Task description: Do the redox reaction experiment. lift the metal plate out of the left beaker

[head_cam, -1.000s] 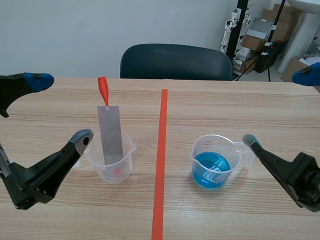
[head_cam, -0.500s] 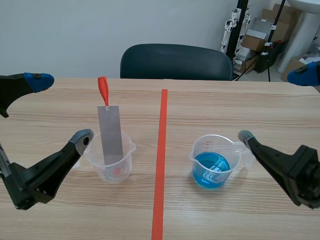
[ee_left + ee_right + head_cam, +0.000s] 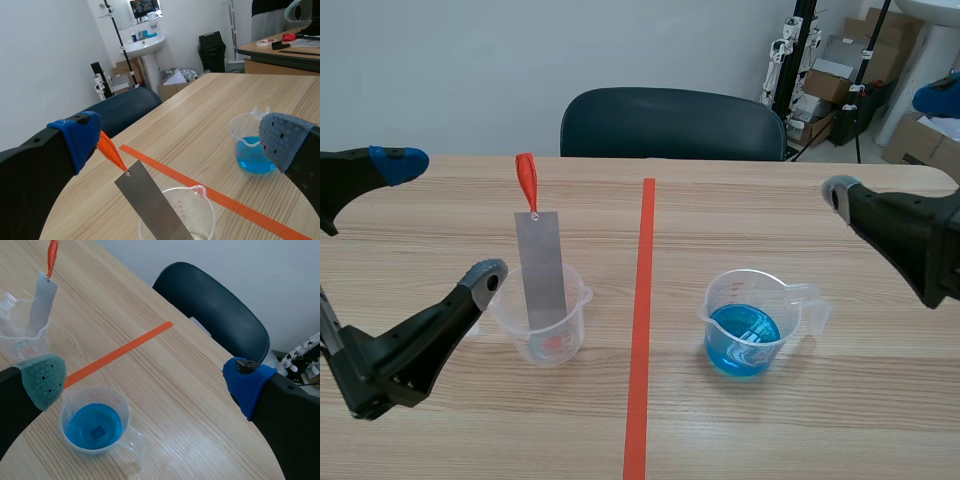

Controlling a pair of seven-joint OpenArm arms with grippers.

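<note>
A grey metal plate with an orange-red tag stands leaning in the clear left beaker, left of the tape line. The plate and its tag rise between my left gripper's fingers in the left wrist view, untouched. My left gripper is open, its fingers spread wide to the left of the beaker. My right gripper is open, raised above and to the right of the beaker of blue liquid. The right wrist view shows that beaker below, and the plate far off.
A dark chair stands behind the table's far edge. The orange-red tape line divides the table down the middle. Boxes and stands fill the room's back right corner.
My right gripper has risen from beside the blue beaker's handle to well above and to the right of it. The left arm and the plate have not moved.
</note>
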